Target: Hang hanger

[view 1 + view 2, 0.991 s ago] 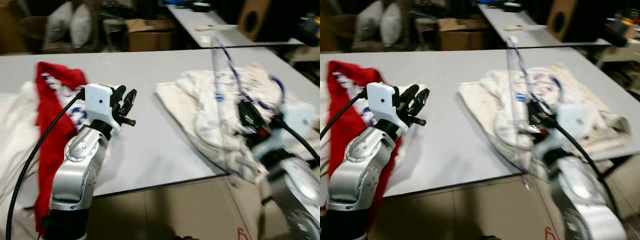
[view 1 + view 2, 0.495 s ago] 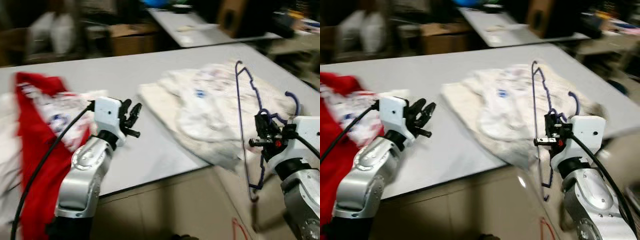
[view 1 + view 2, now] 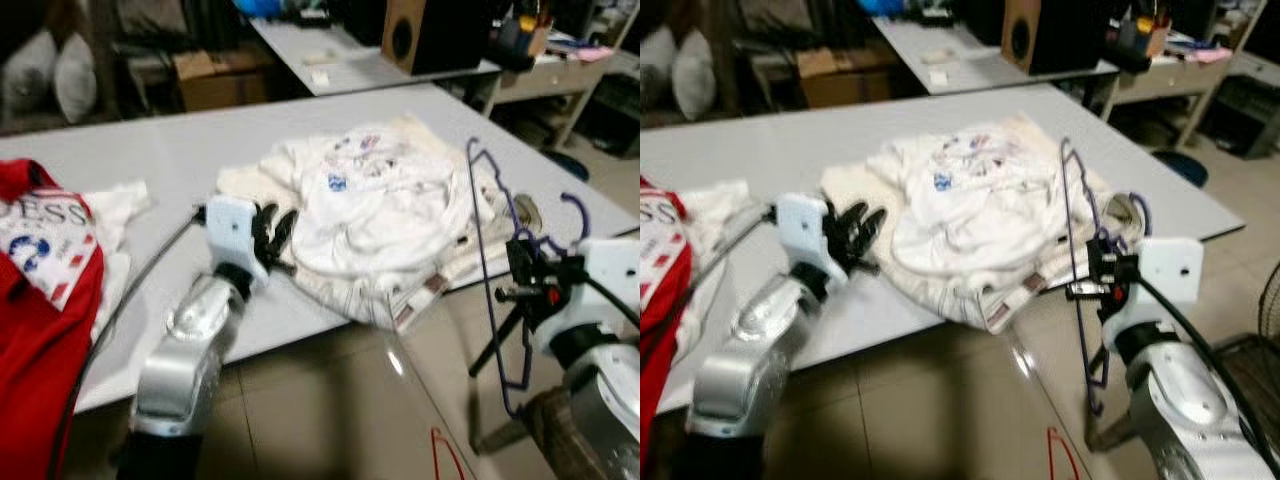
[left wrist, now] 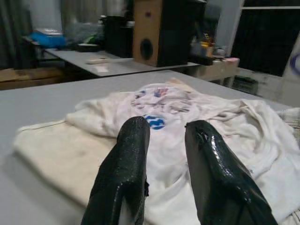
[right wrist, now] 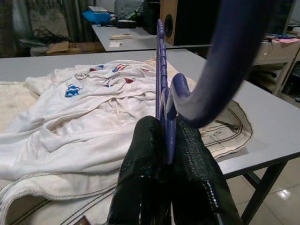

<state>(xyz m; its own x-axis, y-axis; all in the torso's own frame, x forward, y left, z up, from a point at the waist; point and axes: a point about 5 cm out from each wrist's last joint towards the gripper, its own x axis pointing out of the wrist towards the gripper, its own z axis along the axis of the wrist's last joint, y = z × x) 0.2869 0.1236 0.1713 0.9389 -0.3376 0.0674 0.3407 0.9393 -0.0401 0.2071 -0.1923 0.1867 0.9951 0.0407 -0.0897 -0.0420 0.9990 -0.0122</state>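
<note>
Right gripper (image 5: 166, 154) clamped hanger (image 3: 490, 270), held off table (image 3: 150, 150) front edge over bare floor (image 3: 330, 410). Left gripper (image 4: 164, 154) narrowly parted, empty, beside shirt (image 3: 370, 205).

We see a white garment (image 3: 375, 205) heaped mid-frame on the grey table (image 3: 170, 150), a red shirt (image 3: 40, 300) at the left edge, and a speaker (image 3: 430, 30) at top right.

A: Layout? 
B: Table (image 3: 190, 150) spans the upper frame. Shirt pile (image 3: 370, 200) on it at centre, another garment (image 3: 45, 270) at left edge.
A: Behind? 
B: Speaker (image 3: 430, 30) top right.
</note>
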